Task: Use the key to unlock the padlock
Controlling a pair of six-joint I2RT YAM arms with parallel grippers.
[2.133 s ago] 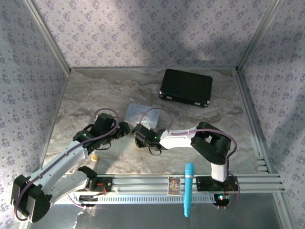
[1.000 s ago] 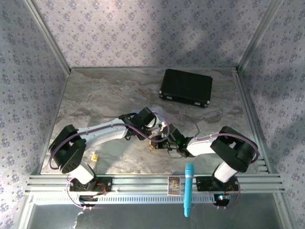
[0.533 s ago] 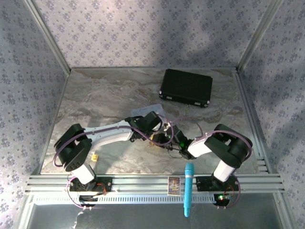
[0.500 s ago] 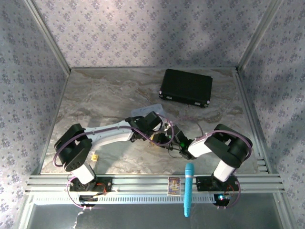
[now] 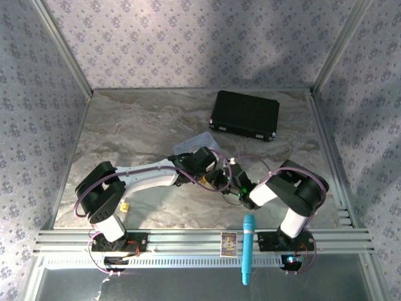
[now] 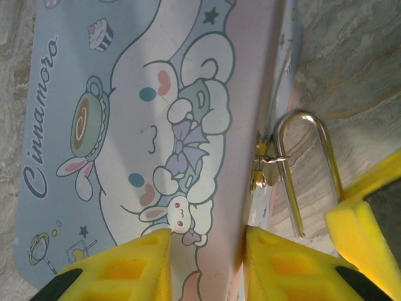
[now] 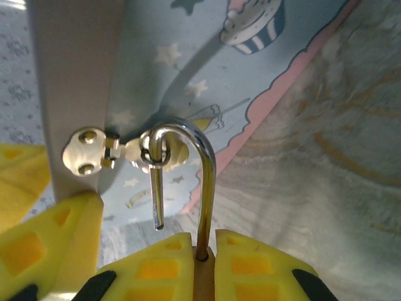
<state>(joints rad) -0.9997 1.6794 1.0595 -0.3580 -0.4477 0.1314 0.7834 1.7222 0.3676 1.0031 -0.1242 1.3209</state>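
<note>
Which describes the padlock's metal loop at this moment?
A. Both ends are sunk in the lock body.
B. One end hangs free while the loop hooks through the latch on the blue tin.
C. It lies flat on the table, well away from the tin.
B: in the right wrist view the padlock has its loop hooked through the latch of the tin, and the loop's short end hangs bare, outside the lock body.

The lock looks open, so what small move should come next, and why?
Probably the right hand should nudge the padlock forward so the free end of the shackle slips out of the hasp ring. The shackle is sprung open yet hooked through that ring on the blue tin, which the left hand pinches.
</note>
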